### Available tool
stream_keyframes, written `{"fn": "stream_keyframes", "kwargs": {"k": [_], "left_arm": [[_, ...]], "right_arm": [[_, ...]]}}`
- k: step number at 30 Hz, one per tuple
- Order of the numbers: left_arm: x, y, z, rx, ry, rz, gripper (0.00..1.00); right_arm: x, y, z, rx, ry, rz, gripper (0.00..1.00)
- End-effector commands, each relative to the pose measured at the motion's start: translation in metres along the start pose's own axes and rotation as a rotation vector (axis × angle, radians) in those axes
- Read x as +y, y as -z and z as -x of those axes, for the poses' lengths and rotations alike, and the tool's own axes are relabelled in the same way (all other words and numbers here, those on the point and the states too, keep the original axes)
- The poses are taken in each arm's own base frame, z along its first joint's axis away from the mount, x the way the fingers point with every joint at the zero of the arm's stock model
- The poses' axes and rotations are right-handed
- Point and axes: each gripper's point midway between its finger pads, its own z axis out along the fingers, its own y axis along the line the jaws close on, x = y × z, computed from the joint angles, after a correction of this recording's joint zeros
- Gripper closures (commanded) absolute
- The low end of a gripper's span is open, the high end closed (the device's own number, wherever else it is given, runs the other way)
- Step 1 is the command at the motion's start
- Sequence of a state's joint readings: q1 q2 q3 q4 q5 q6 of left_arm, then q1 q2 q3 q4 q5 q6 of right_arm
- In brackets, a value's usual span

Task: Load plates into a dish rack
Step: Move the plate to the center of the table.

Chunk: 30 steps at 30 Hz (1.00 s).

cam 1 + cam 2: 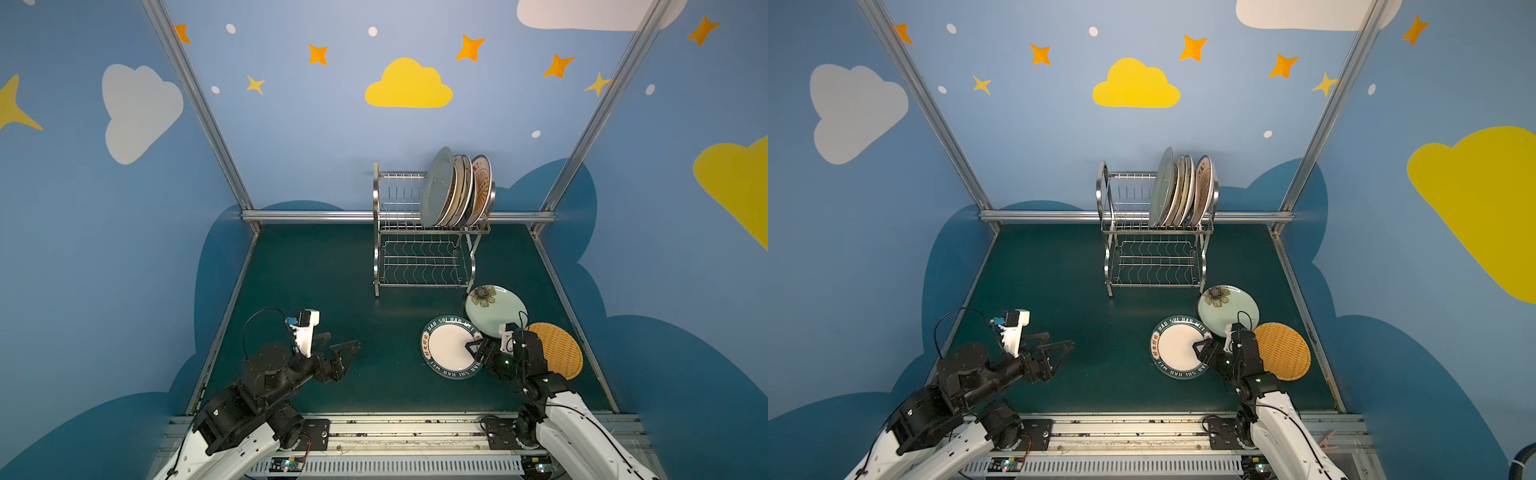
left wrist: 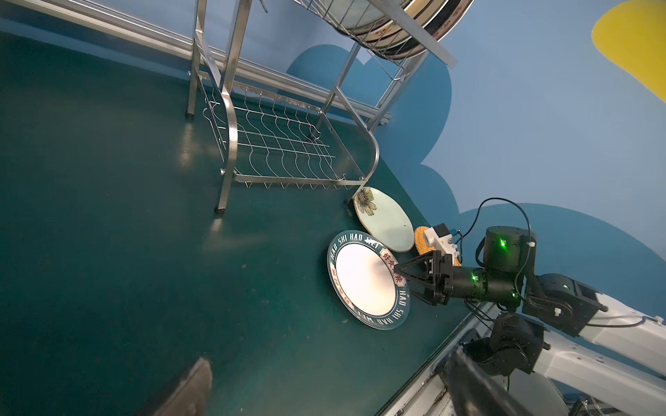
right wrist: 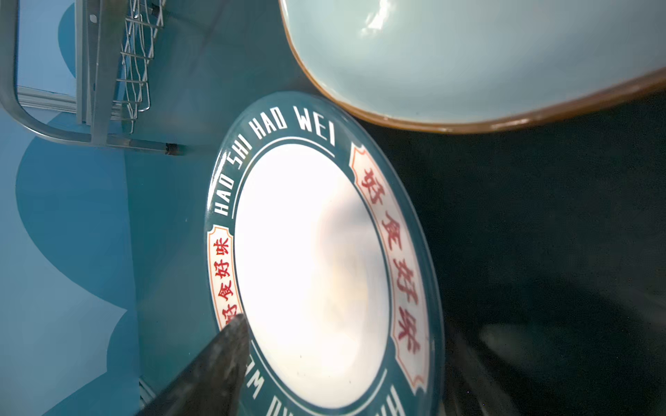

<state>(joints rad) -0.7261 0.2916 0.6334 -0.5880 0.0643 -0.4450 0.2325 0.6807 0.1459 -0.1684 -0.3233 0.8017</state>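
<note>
Right gripper [image 2: 403,280]: jaws parted astride lettered plate [image 2: 364,281] rim, clear in right wrist view. Left gripper [image 1: 344,340]: wide, empty.

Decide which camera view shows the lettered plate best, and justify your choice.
The right wrist view: the lettered plate is large in the frame and its rim lettering reads clearly. Both top views show it small, lying flat, one edge covered by an arm. The left wrist view shows it whole but foreshortened, with smaller lettering.
</note>
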Motion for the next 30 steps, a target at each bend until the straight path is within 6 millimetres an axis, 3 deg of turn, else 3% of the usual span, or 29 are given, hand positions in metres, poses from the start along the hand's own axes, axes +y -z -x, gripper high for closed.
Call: {"fn": "stream_keyframes", "kwargs": {"k": [1, 6, 16, 21, 25, 30], "left_arm": [[-0.001, -0.001, 0.000, 0.003, -0.003, -0.005, 0.00], [-0.002, -0.002, 0.001, 0.001, 0.000, -0.015, 0.00], [-0.002, -0.004, 0.003, -0.004, 0.020, -0.024, 0.00], [0.000, -0.004, 0.003, -0.005, 0.021, -0.014, 0.00], [0.002, -0.003, 0.003, -0.012, 0.019, -0.007, 0.00], [0.002, -0.001, 0.004, -0.021, 0.020, -0.006, 0.00]], "right_arm": [[-0.001, -0.006, -0.002, -0.002, -0.029, 0.026, 0.25], [0.002, -0.011, -0.005, 0.015, -0.053, 0.060, 0.28], [0.032, -0.031, -0.010, 0.141, -0.007, 0.091, 0.32], [0.040, -0.050, -0.013, 0.292, -0.002, 0.050, 0.53], [0.034, -0.066, -0.014, 0.299, -0.058, 0.055, 0.62], [0.029, -0.072, -0.009, 0.275, -0.071, 0.029, 0.71]]}}
